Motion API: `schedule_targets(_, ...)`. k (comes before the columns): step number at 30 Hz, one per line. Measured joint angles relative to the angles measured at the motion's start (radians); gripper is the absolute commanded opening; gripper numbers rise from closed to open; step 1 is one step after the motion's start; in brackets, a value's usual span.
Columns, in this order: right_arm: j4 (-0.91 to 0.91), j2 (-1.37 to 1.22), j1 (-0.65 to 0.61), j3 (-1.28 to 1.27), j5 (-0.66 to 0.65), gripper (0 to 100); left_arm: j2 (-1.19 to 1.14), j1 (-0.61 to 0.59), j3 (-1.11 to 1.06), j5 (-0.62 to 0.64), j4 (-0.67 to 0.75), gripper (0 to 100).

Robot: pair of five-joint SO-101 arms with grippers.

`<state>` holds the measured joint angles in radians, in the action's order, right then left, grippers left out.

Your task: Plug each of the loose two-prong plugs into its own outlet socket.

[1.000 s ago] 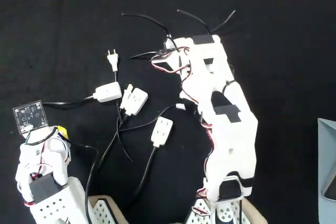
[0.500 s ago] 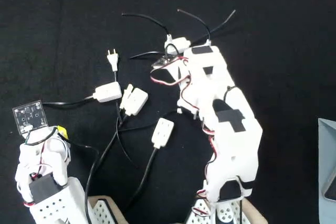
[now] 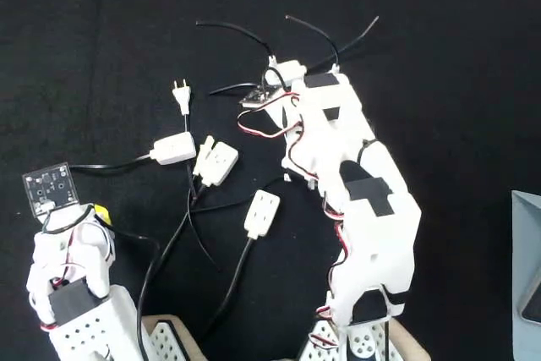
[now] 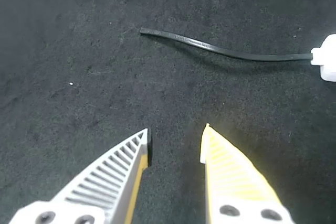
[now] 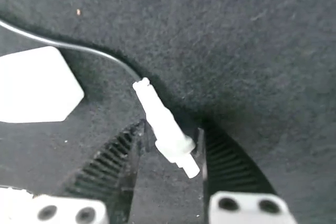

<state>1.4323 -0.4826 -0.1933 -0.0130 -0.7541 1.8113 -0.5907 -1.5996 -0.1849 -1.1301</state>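
Note:
My right gripper (image 5: pixel 172 128) is part open around a white two-prong plug (image 5: pixel 167 129), whose thin black cord (image 5: pixel 107 56) trails off behind it. In the high view this plug (image 3: pixel 290 68) sticks out at the right gripper (image 3: pixel 281 80), close to the table's middle. Another loose plug (image 3: pixel 180 95) lies to the left on the black cloth. Three white outlet sockets (image 3: pixel 175 148) (image 3: pixel 220 162) (image 3: pixel 261 211) lie between the arms. My left gripper (image 4: pixel 176 140) is open and holds nothing, low over bare cloth, with a black cord (image 4: pixel 220 51) beyond it.
Several black cords (image 3: pixel 194 209) cross the cloth around the sockets and run to the near edge. A white block (image 5: pixel 37 85) lies close beside the right gripper. The left arm (image 3: pixel 72 268) sits at the near left corner. A grey object (image 3: pixel 528 276) stands at the right edge.
The right arm has shifted slightly toward the sockets, and the white plug now shows at its tip. The left arm has stayed still.

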Motion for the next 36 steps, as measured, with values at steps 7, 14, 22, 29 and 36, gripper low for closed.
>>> schedule_targets(7,0.0,0.0,-0.003,-0.005,0.0,15.0,0.0,0.0,-0.005,0.0,0.011,17)
schedule_targets(14,-0.011,0.0,-0.003,-0.005,0.0,1.5,0.0,0.0,-0.005,0.0,0.011,17)
schedule_targets(22,0.026,0.153,-0.005,-0.032,0.002,1.1,0.0,0.0,-0.005,0.0,0.011,17)
schedule_targets(29,-0.044,0.379,-0.008,-0.15,0.178,1.1,0.0,0.0,-0.005,0.0,0.011,17)
schedule_targets(36,-0.308,0.468,-0.006,-0.417,0.408,1.1,0.0,0.0,-0.005,0.0,0.011,17)
